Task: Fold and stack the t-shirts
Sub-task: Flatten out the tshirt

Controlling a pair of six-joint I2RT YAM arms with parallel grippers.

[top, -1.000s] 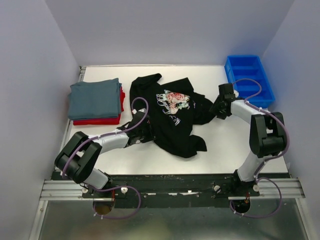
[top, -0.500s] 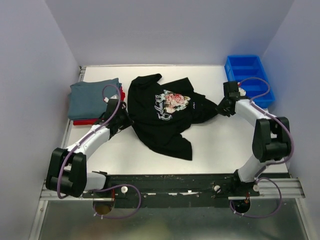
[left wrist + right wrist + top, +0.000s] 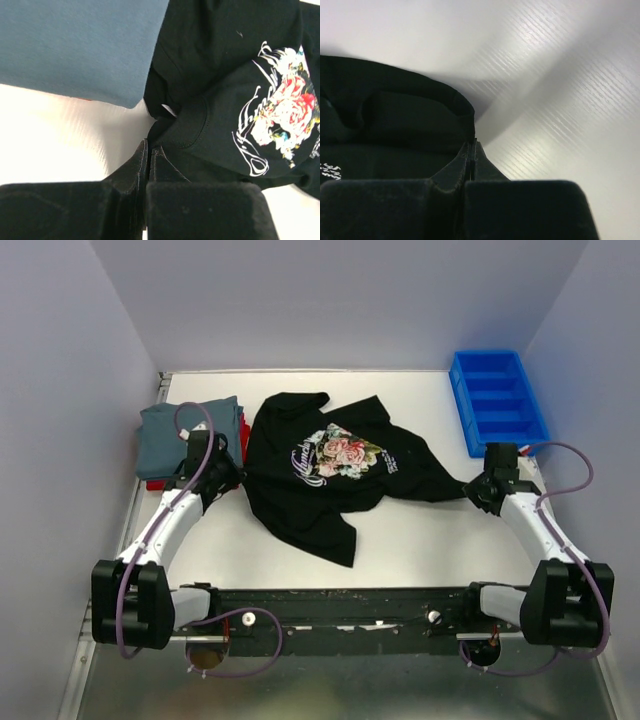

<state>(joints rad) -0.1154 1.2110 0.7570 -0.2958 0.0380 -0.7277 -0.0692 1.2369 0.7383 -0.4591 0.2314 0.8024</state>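
Black tee [image 3: 330, 475]: lies print-up mid-table [image 3: 430, 540], stretched between my two arms, its lower part trailing rumpled toward the near edge.
Left gripper [image 3: 224, 478]: clenched on the tee's left edge, just beside the folded stack.
Right gripper [image 3: 480, 488]: clamped on the tee's right-hand tip, in front of the blue bin [image 3: 500, 400].
Change: within the last second I have swung both arms outward, so the crumpled heap is now drawn much wider and flatter.
Stack: grey-blue tee [image 3: 180, 435] folded on the red tee [image 3: 243, 440], back left.
Meaning: I judge the spreading nearly done and the folding not begun. The lower part needs smoothing first.
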